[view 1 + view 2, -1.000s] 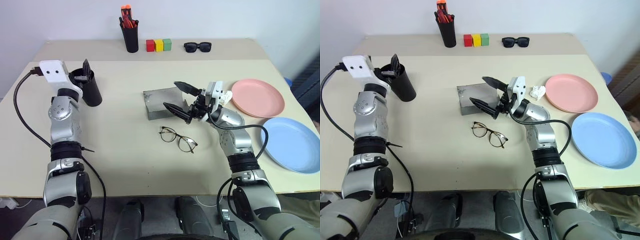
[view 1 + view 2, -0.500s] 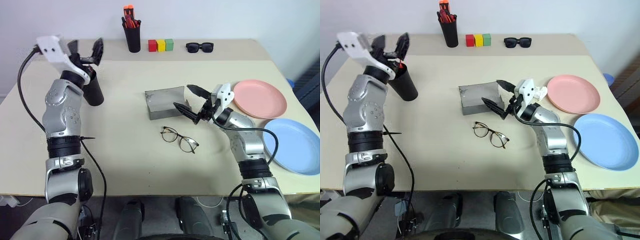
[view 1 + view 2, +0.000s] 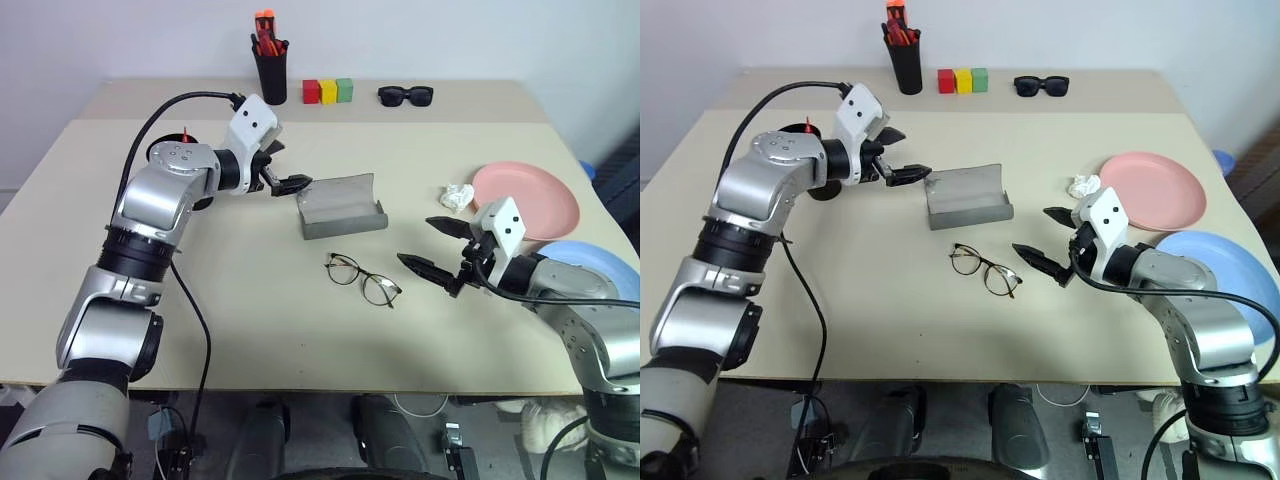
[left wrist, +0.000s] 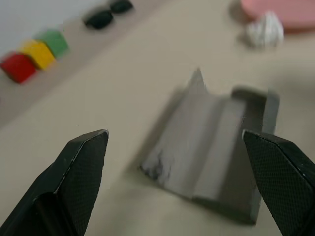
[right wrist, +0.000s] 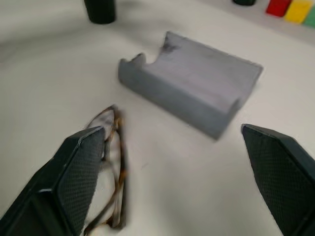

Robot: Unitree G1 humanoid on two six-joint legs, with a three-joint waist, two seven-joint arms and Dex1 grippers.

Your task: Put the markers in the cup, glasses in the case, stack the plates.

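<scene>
Currently the left gripper (image 3: 288,176) is spread wide with nothing between its fingers, pointing at the case (image 3: 342,205), which lies open just ahead of its tips, not touching. Cup (image 3: 820,186) sits behind that arm, mostly hidden; a red marker tip (image 3: 186,131) pokes up above it.

Right gripper (image 3: 436,253) is also wide open and empty. Glasses (image 3: 362,280) lie just past its lower fingertip, folded on the table (image 3: 250,300), near but apart. Case is further ahead of it, beyond the glasses. Pink plate (image 3: 530,198) is behind and beside this gripper, blue plate (image 3: 1230,270) behind its forearm, partly covered; plates not stacked.

Head views add the pen holder (image 3: 270,70), three blocks (image 3: 328,91), sunglasses (image 3: 405,95) and a crumpled white wad (image 3: 458,196) by the pink plate. Left wrist view shows the case's open trough from its end. Right wrist view shows the case's long outer wall (image 5: 172,96) and the glasses' brownish rims (image 5: 110,147).
</scene>
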